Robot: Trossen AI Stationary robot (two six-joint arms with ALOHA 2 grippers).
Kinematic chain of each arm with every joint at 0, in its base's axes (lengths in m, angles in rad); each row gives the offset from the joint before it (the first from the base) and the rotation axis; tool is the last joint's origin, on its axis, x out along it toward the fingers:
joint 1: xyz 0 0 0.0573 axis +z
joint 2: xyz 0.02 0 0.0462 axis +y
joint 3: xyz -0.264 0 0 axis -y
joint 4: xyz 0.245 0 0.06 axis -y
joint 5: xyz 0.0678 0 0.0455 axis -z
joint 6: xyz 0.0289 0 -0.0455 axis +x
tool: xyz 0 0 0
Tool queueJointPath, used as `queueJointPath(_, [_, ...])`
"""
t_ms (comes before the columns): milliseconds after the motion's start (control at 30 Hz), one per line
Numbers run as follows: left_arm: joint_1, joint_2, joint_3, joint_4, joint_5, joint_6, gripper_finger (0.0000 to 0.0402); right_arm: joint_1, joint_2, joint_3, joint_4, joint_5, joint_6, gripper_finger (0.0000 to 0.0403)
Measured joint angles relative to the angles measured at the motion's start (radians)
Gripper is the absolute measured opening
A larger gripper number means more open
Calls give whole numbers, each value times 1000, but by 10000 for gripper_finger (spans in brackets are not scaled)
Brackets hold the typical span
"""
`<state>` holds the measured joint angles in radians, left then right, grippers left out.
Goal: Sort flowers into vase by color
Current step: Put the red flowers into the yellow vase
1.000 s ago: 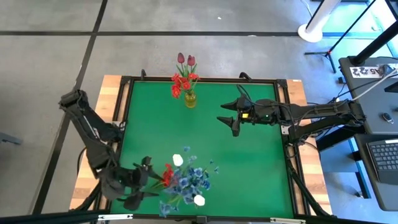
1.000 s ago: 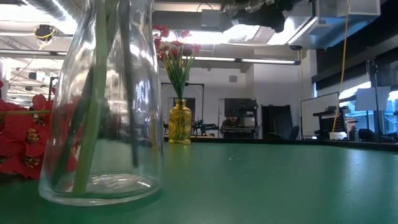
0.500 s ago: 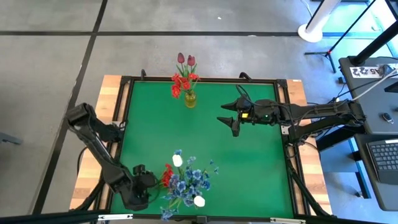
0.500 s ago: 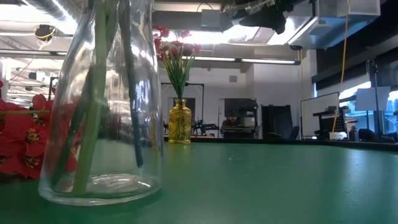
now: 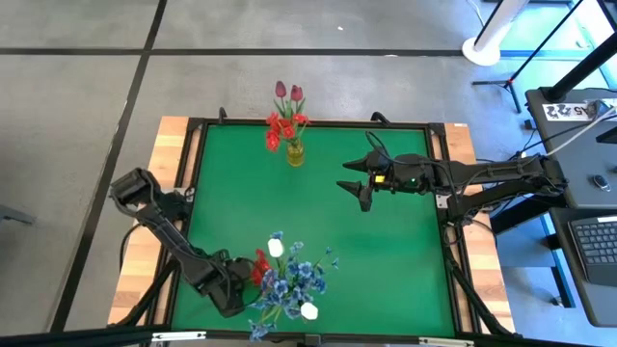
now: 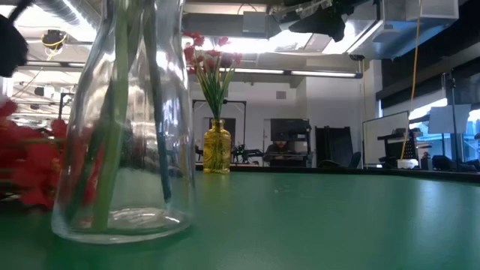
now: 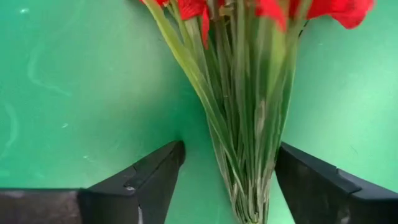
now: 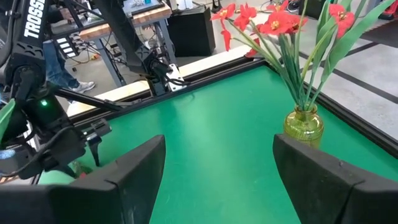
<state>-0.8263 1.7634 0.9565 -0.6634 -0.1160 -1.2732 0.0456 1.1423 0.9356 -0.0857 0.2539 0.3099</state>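
At seven o'clock on the worktop (image 5: 386, 251), the left gripper (image 7: 227, 180), fingers spread, straddles light, springy red flower stems (image 7: 245, 143), best pinched mid-bundle.

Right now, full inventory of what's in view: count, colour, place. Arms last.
yellow vase: one, amber glass, far edge of the table, holding red and dark pink flowers.
clear vase: one, colourless glass, near edge of the table, holding blue sprays and white buds.
red flowers: one loose bunch, red with green stems, lying on the mat beside the clear vase.
blue sprays: one cluster, blue, in the clear vase.
white buds: two, white, among the blue sprays.
dark pink tulips: two, topping the yellow vase's bunch.
table: one, green mat, black frame.
left gripper: open, astride the red flowers' stems.
right gripper: open, empty, right of the yellow vase.
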Motion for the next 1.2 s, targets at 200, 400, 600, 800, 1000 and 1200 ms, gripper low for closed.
queueJointPath(200, [42, -24, -3, -64, -16, 3, 162, 0, 0, 0, -2, 0, 0, 296])
queueJointPath(400, [95, -81, 25, -146, -155, 77, 22, 0, 0, 0, -2, 0, 0, 296])
queueJointPath(600, [120, -253, 77, -312, -388, 117, 15, 0, 0, 0, -12, 0, 0, 296])
queueJointPath(800, [114, -513, 83, -402, -772, 130, 7, 0, 0, 0, -24, 0, 0, 296])
queueJointPath(1000, [112, -716, 85, -183, -1117, 450, 7, 0, 15, 0, 5, 13, -4, 296])
queueJointPath(1200, [220, -796, 86, 292, -868, 1022, 7, 0, 102, 0, 233, -21, -109, 296])
